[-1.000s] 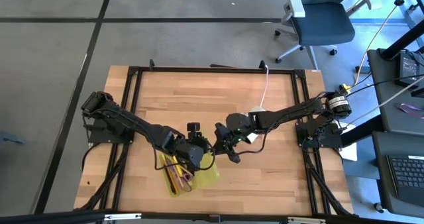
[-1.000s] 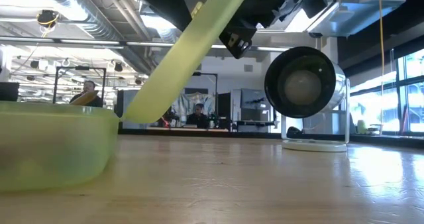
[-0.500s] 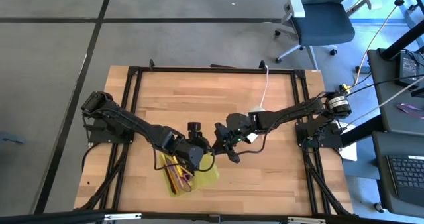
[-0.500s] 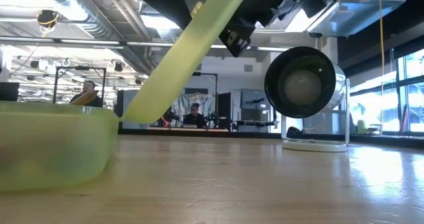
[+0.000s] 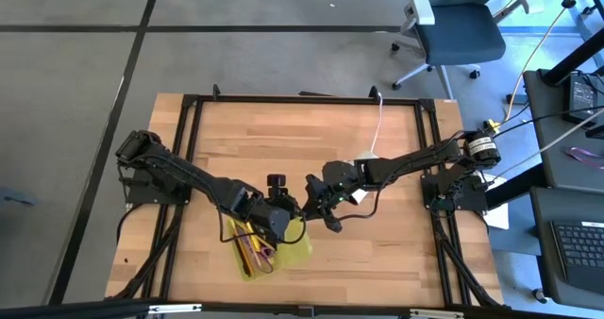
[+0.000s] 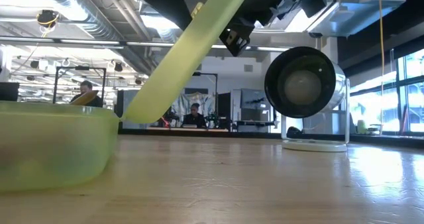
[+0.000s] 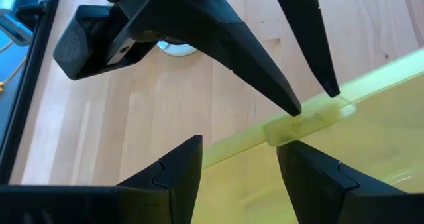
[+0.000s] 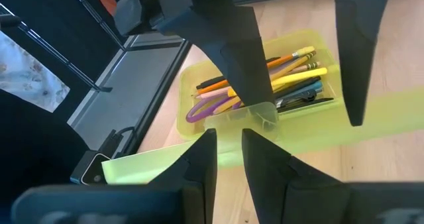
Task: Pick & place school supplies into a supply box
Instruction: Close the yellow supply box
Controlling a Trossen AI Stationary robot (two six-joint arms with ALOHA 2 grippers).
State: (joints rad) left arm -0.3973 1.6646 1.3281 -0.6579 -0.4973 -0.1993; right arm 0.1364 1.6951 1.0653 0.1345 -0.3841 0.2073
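The supply box (image 5: 243,259) is a shallow translucent yellow-green tray near the table's near edge. Pens, pencils and purple-handled scissors (image 8: 278,78) lie inside it. A flat yellow-green lid (image 6: 179,58) slants up from the box's rim (image 6: 99,111) toward both grippers. My right gripper (image 8: 228,151) is shut on the lid's raised edge. My left gripper (image 7: 238,158) is open, with a finger on each side of that edge, opposite the right gripper. In the high view both grippers (image 5: 302,209) meet just beyond the box's far right corner. My right gripper pinches the lid's raised long edge (image 7: 311,114) between its two fingers, at a small tab. The fingers (image 7: 278,91) slant down onto it from the table's right. The lid hangs tilted, its lower end (image 6: 136,111) down by the box's rim. Whether my left gripper touches the lid cannot be told.
A white round cylinder on a cord (image 6: 305,85) stands on the table right of centre, behind the right arm. Its cord (image 5: 377,121) runs to the far edge. Black frame rails (image 5: 189,149) line the table's sides. An office chair (image 5: 453,26) stands beyond the far edge.
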